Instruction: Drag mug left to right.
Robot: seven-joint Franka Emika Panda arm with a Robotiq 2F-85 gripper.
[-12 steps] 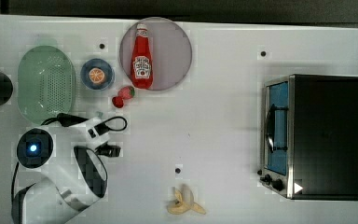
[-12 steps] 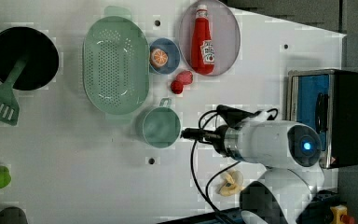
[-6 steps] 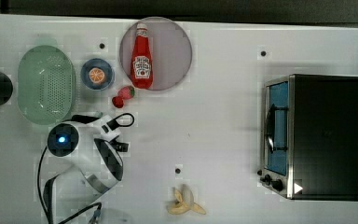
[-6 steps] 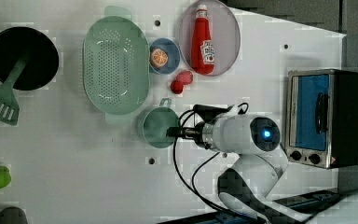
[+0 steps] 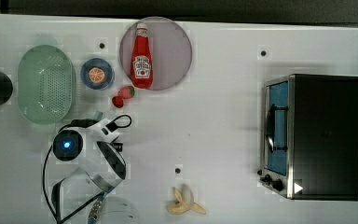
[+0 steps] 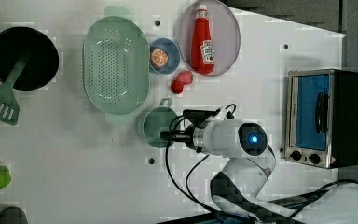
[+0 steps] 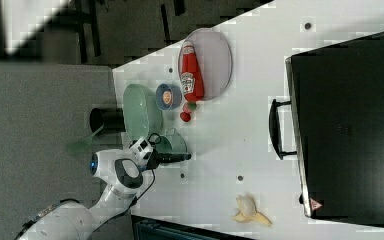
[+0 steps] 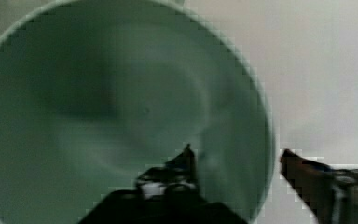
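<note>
Straddling the mug's rim with the end effector, the drag itself not yet begun.

I see in the wrist view that the end effector (image 8: 235, 161) has one finger inside the mug (image 8: 121, 112) and the other finger outside its wall, with gaps to the rim on both sides, so I judge the jaws are partly open and not yet pressing the wall. In the left view the mug (image 6: 157, 127) stands on the white worktop (image 6: 74, 177), just beside the big perforated basket (image 6: 116, 64) and below the strawberries (image 6: 182, 81), well apart from the toaster oven (image 6: 325, 117) on the left view's right. I think the approach is done; the closing on the wall and the whole pull across the worktop are left.
</note>
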